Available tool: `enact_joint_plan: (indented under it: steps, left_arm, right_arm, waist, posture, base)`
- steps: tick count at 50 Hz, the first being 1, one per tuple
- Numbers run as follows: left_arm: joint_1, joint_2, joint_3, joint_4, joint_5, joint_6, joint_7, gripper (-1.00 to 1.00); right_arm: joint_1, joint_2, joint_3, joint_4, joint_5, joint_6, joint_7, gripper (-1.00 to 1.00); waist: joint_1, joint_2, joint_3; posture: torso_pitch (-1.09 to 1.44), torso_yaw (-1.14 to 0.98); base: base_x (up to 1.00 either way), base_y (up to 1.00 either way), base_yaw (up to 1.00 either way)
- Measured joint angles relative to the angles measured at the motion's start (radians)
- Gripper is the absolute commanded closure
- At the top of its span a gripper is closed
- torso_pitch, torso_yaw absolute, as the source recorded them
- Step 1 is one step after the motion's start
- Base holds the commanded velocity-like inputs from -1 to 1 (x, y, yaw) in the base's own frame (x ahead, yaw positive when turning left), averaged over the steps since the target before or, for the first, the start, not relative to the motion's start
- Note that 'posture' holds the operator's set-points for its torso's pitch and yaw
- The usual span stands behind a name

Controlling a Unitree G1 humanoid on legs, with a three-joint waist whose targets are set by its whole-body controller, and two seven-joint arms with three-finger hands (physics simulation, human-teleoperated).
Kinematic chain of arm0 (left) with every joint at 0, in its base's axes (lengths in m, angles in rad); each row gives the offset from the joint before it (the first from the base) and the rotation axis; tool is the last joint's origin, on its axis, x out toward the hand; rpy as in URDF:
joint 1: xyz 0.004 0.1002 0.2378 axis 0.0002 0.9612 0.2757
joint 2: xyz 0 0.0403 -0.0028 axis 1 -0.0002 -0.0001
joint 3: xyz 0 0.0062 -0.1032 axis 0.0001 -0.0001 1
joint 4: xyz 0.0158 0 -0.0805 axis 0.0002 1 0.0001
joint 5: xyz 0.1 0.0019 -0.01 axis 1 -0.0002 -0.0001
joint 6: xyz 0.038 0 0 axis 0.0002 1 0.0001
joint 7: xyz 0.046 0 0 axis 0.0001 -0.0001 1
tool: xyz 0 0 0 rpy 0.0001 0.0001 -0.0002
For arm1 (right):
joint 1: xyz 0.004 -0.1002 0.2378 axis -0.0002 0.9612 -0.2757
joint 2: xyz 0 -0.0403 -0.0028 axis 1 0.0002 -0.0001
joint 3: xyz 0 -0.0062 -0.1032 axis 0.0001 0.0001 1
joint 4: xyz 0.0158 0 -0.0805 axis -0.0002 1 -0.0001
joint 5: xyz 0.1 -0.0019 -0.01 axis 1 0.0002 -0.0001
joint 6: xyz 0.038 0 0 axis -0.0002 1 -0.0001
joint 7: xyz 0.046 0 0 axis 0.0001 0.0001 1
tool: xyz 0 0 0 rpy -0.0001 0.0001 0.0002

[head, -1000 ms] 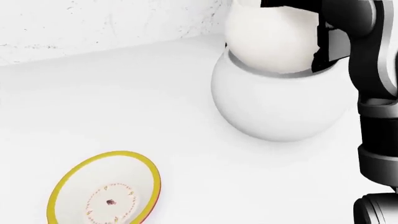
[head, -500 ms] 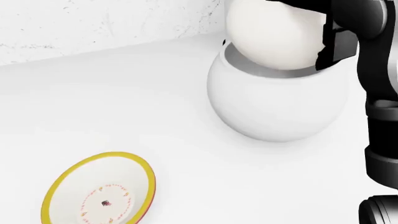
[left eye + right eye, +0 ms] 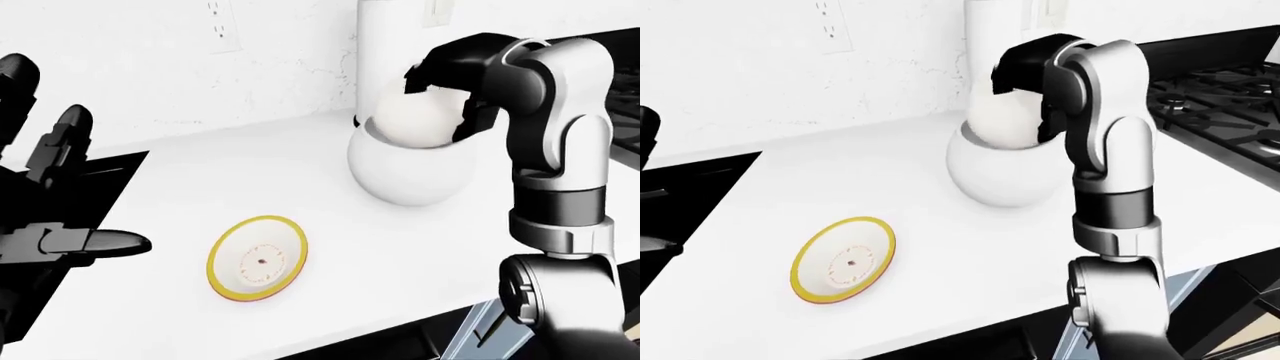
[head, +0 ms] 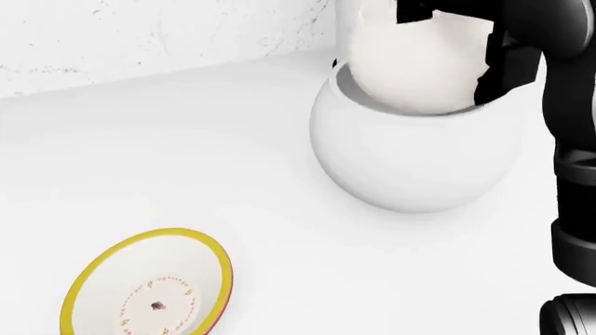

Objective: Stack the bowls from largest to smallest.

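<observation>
A large round white bowl (image 3: 410, 174) stands on the white counter (image 3: 330, 247) by the wall. My right hand (image 3: 440, 94) is shut on a cream medium bowl (image 3: 412, 120) and holds it, tilted, in the large bowl's mouth. The head view shows the cream bowl (image 4: 414, 66) resting inside the large bowl's rim (image 4: 410, 157), with black fingers (image 4: 498, 66) along its top and right side. A small yellow-rimmed bowl (image 3: 258, 257) lies upright on the counter at the lower left, apart from both. My left hand (image 3: 60, 225) is open and empty at the far left.
A black sink (image 3: 685, 195) lies at the counter's left end and a black stove (image 3: 1220, 94) at the right. A white upright cylinder (image 3: 385, 45) stands against the wall behind the large bowl. The counter's near edge runs along the bottom of the eye views.
The head view has shifted slightly. My right hand has moved the cream bowl a little right and lower into the large bowl's mouth. The yellow-rimmed bowl has not moved on the counter.
</observation>
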Motion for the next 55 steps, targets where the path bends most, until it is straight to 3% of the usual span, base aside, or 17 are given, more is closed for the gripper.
enact_joint_plan:
  steps: [4, 24, 33, 39, 46, 55]
  left_arm:
    - [-0.002, 0.004, 0.001, -0.001, -0.006, 0.001, 0.006, -1.0]
    - [-0.011, 0.015, -0.009, 0.004, -0.016, -0.001, 0.02, -1.0]
    - [-0.016, 0.034, 0.006, 0.018, -0.034, -0.003, 0.03, -1.0]
    - [-0.008, 0.043, 0.025, 0.028, -0.049, -0.008, 0.029, -1.0]
    - [0.008, 0.064, 0.074, 0.044, -0.086, -0.012, 0.033, -1.0]
    - [0.017, 0.077, 0.091, 0.065, -0.104, -0.021, 0.036, -1.0]
  right_arm:
    - [-0.011, -0.005, -0.004, -0.01, 0.007, 0.001, 0.014, -0.44]
    - [-0.116, -0.028, -0.017, -0.066, 0.071, 0.045, 0.076, -0.4]
    - [-0.137, 0.004, -0.005, -0.259, 0.136, 0.102, 0.187, -0.36]
    - [-0.132, 0.079, 0.012, -0.388, 0.156, 0.167, 0.258, -0.36]
    - [-0.117, 0.199, 0.082, -0.521, 0.156, 0.254, 0.341, -0.36]
    - [-0.071, 0.396, 0.169, -0.697, 0.08, 0.288, 0.456, -0.33]
  waist:
    - [0.0, 0.0, 0.0]
    - [-0.003, 0.0, 0.005]
    - [-0.007, 0.005, 0.013]
    - [-0.011, 0.005, 0.017]
    - [-0.014, 0.009, 0.024]
    - [-0.018, 0.017, 0.029]
  posture:
    - [-0.3, 0.0]
    - [-0.3, 0.0]
    - [-0.3, 0.0]
    - [-0.3, 0.0]
    - [-0.3, 0.0]
    - [-0.3, 0.0]
  base:
    - [0.0, 0.0, 0.0]
    - [0.0, 0.0, 0.0]
    - [0.0, 0.0, 0.0]
    - [0.0, 0.0, 0.0]
    - [0.0, 0.0, 0.0]
    - [0.0, 0.0, 0.0]
